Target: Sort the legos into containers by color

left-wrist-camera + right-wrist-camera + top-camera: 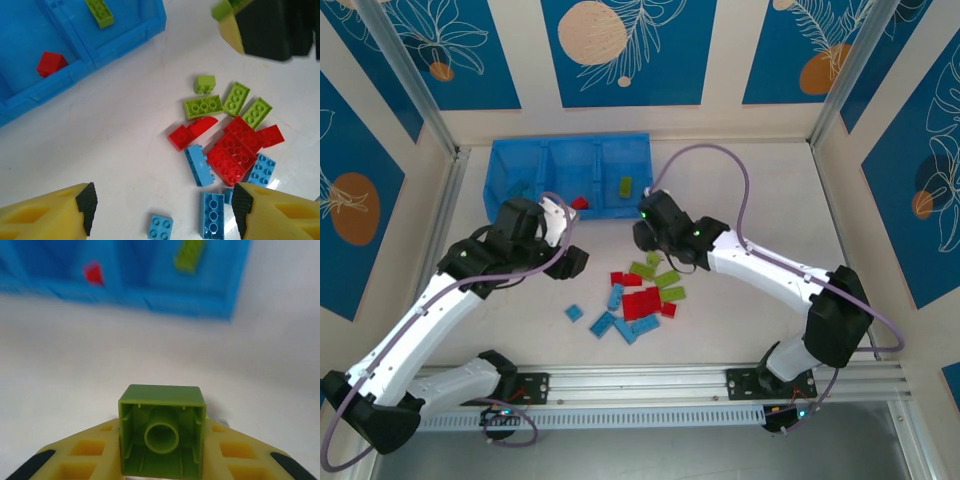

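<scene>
The blue tray (570, 160) stands at the back. Its left compartment holds a light blue brick (517, 187), the middle one a red brick (51, 63), the right one a lime green brick (99, 12). Loose legos lie in a pile (640, 295) mid-table: red bricks (182, 136), green bricks (202, 106) and light blue ones (200, 165). My left gripper (164, 210) hangs open off the pile's back-left side. My right gripper (162, 460) is shut on a square green brick (162, 405), lifted between pile and tray.
The cell's walls (410, 90) close in the table at the back and sides. An aluminium rail (650, 380) runs along the near edge. Bare white table (125, 115) lies between the pile and the tray.
</scene>
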`<action>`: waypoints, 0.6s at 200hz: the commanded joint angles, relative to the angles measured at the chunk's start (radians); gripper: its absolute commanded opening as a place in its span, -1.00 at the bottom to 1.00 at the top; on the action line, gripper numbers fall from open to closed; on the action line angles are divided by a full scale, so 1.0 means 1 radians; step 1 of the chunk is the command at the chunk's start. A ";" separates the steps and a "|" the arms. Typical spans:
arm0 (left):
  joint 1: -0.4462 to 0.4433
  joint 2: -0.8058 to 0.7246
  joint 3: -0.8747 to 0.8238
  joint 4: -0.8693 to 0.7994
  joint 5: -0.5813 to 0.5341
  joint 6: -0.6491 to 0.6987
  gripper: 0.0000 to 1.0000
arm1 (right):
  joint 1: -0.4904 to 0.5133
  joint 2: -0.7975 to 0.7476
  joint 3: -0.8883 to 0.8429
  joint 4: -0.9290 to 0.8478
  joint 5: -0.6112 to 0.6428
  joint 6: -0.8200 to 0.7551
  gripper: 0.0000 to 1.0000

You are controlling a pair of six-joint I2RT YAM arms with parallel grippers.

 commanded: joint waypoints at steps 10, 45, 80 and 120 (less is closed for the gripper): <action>0.015 -0.025 -0.019 0.027 -0.040 0.027 0.45 | -0.086 0.257 0.238 0.040 -0.008 -0.068 -0.34; 0.041 0.004 -0.014 0.006 -0.065 0.033 0.46 | -0.175 0.597 0.622 -0.060 -0.079 -0.060 -0.36; 0.049 0.016 -0.018 0.006 -0.067 0.039 0.45 | -0.218 0.868 1.030 -0.264 -0.146 -0.089 -0.17; 0.055 0.028 -0.021 0.006 -0.069 0.041 0.46 | -0.233 0.902 1.141 -0.329 -0.174 -0.067 0.06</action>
